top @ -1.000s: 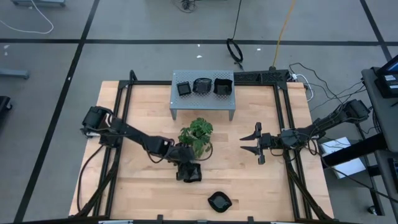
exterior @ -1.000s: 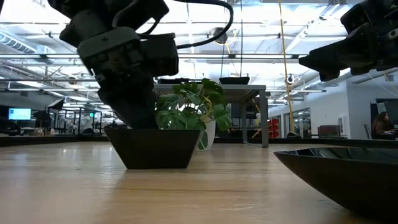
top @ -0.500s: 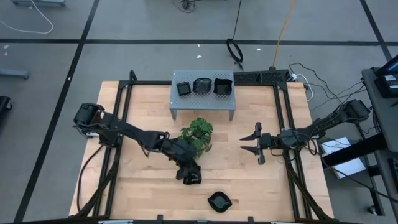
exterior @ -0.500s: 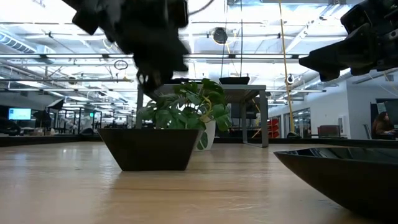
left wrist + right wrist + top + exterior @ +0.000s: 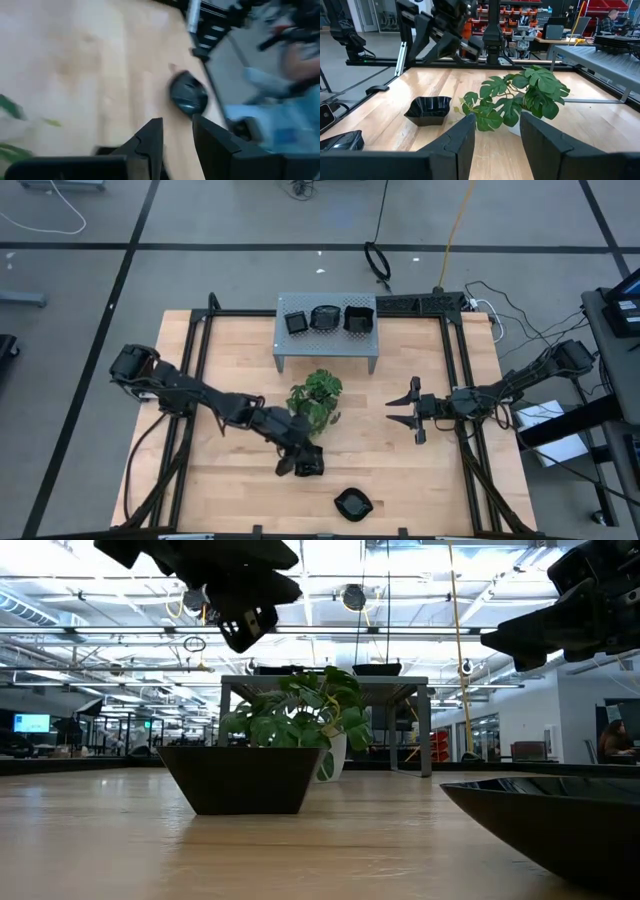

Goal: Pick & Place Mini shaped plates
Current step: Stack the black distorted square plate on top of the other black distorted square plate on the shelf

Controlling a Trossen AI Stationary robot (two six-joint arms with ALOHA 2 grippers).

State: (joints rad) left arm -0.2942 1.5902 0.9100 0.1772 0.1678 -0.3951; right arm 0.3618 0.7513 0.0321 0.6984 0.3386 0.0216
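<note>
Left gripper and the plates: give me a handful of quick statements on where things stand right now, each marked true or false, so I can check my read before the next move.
1. The left gripper is shut on a plate. False: it is open and empty, above the table.
2. A square black plate sits on the table beside the plant. True.
3. The grey shelf carries no plates. False: three black plates sit on it.
4. A round black plate lies near the table's front edge. True.
5. The right gripper holds a plate. False: it is open and empty, right of the plant.
</note>
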